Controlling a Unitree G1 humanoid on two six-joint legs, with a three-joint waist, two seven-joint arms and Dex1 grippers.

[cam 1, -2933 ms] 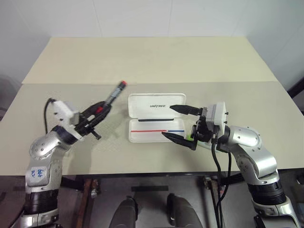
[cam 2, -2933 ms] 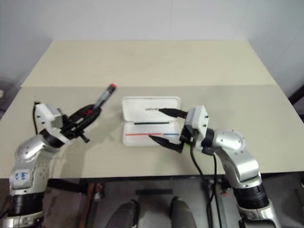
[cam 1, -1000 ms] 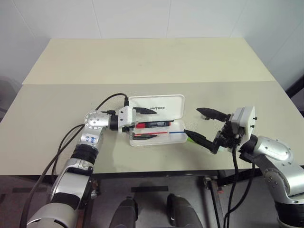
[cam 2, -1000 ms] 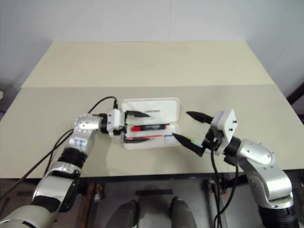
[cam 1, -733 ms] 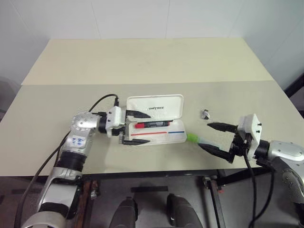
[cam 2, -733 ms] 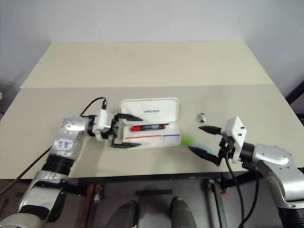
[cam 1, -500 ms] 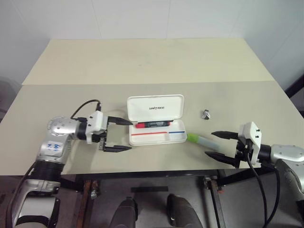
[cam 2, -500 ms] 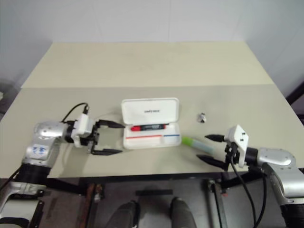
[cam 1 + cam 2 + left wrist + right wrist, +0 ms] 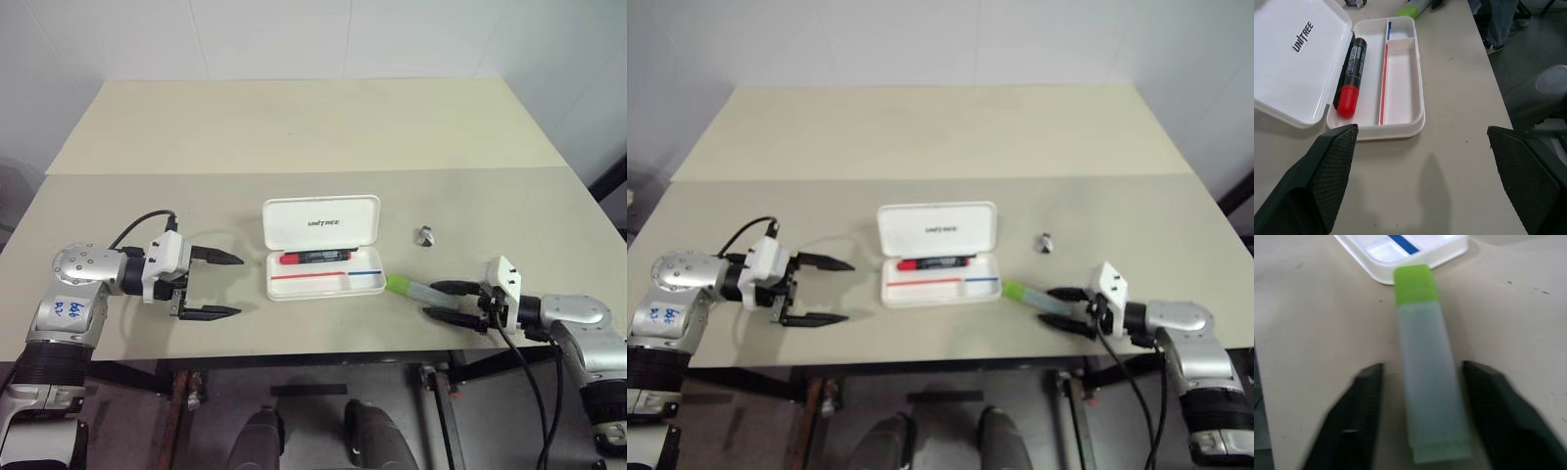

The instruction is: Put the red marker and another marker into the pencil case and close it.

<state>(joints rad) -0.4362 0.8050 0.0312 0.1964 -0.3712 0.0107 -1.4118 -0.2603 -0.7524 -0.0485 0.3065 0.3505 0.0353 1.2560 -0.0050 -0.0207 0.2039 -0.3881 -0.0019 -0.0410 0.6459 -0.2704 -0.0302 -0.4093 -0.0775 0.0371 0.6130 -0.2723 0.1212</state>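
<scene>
a: where is the case point(image 9: 323, 257) seen?
b: at the centre of the head views, on the counter point(image 9: 294, 127), with its lid point(image 9: 321, 222) stood open toward the top of the frame.

a: and the red marker point(image 9: 314, 257)?
b: it is seen lying inside the case, along the hinge side, red cap toward frame left.

a: the green marker point(image 9: 414, 288)?
b: it is found on the counter just right of the case, lower right of centre, its green cap pointed at the case and near it.

a: how is the left end effector point(image 9: 217, 285) set?
b: it is held wide, with nothing between its fingers, left of the case and apart from it.

a: the right end effector point(image 9: 446, 300)?
b: it is placed around the marker's pale barrel, a finger point(image 9: 1359, 418) on each side. the fingers are set narrow, but a small gap is seen on both sides in the right wrist view, so no grip is shown.

a: anything else?
b: a small dark object point(image 9: 424, 235) is seen right of the lid.
</scene>
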